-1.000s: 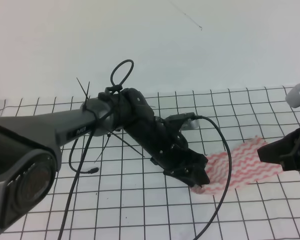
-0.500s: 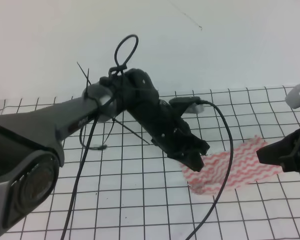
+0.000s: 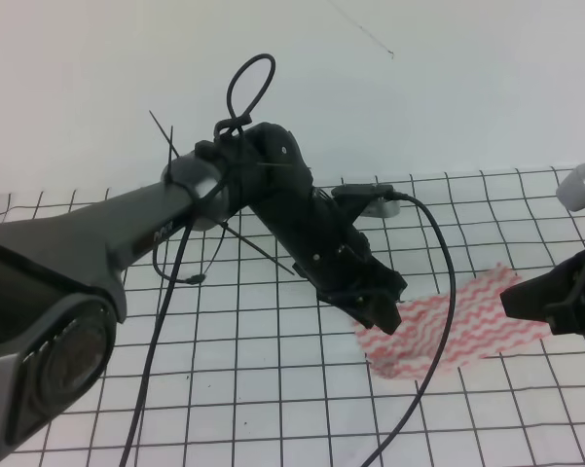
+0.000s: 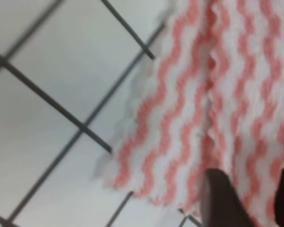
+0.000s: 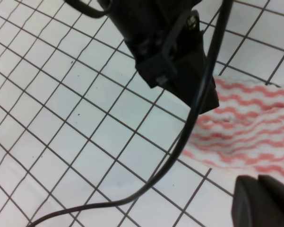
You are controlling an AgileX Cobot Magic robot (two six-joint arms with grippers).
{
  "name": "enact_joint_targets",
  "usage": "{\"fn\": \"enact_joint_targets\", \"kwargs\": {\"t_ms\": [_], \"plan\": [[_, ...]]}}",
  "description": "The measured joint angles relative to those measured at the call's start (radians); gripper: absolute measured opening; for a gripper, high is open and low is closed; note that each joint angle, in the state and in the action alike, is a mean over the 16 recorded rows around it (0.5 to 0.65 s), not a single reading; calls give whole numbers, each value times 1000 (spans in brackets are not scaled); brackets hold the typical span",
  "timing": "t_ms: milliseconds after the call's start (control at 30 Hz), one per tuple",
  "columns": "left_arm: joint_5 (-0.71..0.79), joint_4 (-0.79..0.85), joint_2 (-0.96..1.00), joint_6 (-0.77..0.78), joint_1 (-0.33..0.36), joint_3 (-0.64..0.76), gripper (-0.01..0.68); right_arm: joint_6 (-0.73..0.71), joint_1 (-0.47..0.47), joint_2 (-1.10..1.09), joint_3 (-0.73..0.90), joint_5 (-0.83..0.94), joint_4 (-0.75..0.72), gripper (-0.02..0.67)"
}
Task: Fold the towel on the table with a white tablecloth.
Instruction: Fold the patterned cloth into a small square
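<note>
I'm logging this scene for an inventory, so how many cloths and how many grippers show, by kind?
Striped towel: 1
Grid tablecloth: 1
Grippers: 2, the left gripper and the right gripper
Total: 4

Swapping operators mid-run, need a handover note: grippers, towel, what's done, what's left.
Left gripper: hovering over the towel's left end; can't tell whether it is open or shut, and no cloth is seen pinched.
Right gripper: beside the towel's right end, looks closed, holding nothing visible.
Towel: lies mostly flat on the white tablecloth, right of centre, with a slight ridge along it in the left wrist view. No fold visible.
Done: arms positioned at either end.
Left: grasp the towel, fold it over, release.
</note>
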Motion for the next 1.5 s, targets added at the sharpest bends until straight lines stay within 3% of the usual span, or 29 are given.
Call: {"fn": "enact_joint_targets", "kwargs": {"t_ms": [200, 667, 800, 1233, 1500], "plan": [[-8, -16, 16, 4, -3, 0, 303, 0, 0, 0, 0, 0, 1, 9], [5, -72, 64, 13, -15, 0, 296, 0, 0, 0, 0, 0, 1, 9], [6, -77, 72, 15, -15, 0, 259, 0, 0, 0, 0, 0, 1, 9], [-16, -46, 75, 19, -15, -7, 29, 0, 0, -1, 0, 1, 1, 9], [-20, -32, 73, 19, -15, -43, 0, 0, 0, -1, 0, 2, 1, 9]]}}
